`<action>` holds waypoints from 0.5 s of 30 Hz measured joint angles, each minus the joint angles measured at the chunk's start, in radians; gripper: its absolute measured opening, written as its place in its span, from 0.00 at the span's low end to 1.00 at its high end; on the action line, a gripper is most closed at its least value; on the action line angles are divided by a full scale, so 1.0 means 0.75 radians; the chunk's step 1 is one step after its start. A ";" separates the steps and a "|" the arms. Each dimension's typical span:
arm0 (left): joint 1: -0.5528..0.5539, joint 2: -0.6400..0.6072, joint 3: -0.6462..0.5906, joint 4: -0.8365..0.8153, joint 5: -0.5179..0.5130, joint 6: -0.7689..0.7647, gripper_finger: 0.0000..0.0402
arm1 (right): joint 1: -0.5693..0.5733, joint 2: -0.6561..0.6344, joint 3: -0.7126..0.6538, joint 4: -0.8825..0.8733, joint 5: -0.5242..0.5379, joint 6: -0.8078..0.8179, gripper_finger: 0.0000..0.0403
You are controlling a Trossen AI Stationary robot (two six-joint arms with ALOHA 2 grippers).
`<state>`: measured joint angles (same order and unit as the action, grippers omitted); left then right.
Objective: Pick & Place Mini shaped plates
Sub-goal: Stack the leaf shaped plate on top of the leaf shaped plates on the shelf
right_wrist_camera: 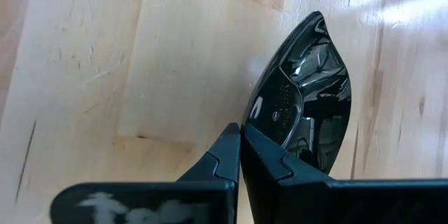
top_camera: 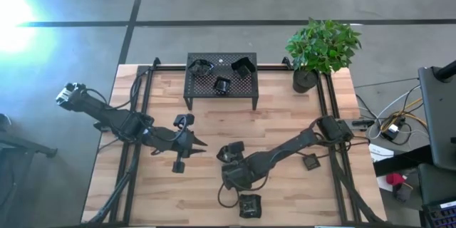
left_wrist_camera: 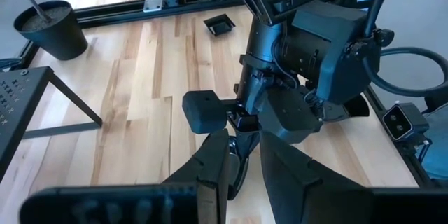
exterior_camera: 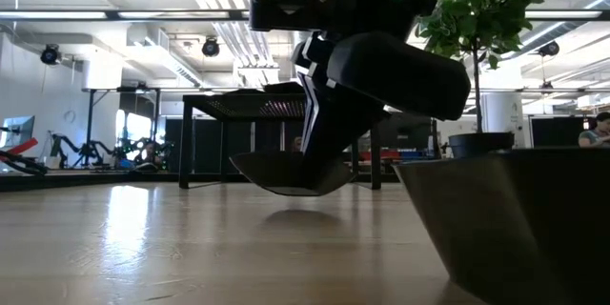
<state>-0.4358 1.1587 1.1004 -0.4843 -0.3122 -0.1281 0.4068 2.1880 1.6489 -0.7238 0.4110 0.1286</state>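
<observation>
My right gripper (right_wrist_camera: pixel 241 144) is shut on a glossy black leaf-shaped mini plate (right_wrist_camera: pixel 308 98), which hangs just above the wood in the low view (exterior_camera: pixel 286 173). In the high view this gripper (top_camera: pixel 229 154) is at the table's middle, toward the near edge. My left gripper (top_camera: pixel 199 144) stands open just left of it, above the table, with nothing between its fingers (left_wrist_camera: pixel 210 175). Several more mini plates rest on the black perforated rack (top_camera: pixel 221 94) at the far middle. A square plate (top_camera: pixel 311 162) lies flat on the table at the right, and another (top_camera: pixel 249 205) by the near edge. My right gripper pinches the leaf-shaped plate at its rim (right_wrist_camera: pixel 269 129), on one long side, between its two fingers. The fingers slant down from above. The plate is lifted clear of the table and sticks out sideways from the fingertips, roughly level, its pointed end (right_wrist_camera: pixel 318 17) away from the fingers.
A potted plant (top_camera: pixel 320 50) stands at the far right corner. Black frame rails (top_camera: pixel 329 114) run along both sides of the table. The plate by the near edge looms large at the right of the low view (exterior_camera: pixel 505 219). Bare wood lies between the rack and the grippers.
</observation>
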 joint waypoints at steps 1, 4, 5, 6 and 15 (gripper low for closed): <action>0.001 0.000 0.000 -0.004 0.000 0.000 0.19 | 0.000 0.000 0.000 0.000 0.000 0.000 0.02; 0.000 0.000 -0.001 -0.008 0.000 -0.001 0.19 | 0.000 0.000 -0.001 0.001 0.000 0.003 0.02; 0.000 0.000 -0.001 -0.008 0.000 -0.002 0.19 | 0.000 0.000 -0.001 0.001 0.000 0.003 0.02; 0.000 0.000 -0.001 -0.008 0.000 -0.002 0.19 | -0.001 0.000 -0.001 0.001 0.000 0.007 0.02; 0.000 0.000 -0.002 -0.030 0.001 -0.003 0.19 | -0.003 0.000 -0.002 0.007 0.001 0.038 0.02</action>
<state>-0.4358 1.1587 1.0992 -0.5066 -0.3119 -0.1303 0.4049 2.1880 1.6474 -0.7184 0.4114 0.1570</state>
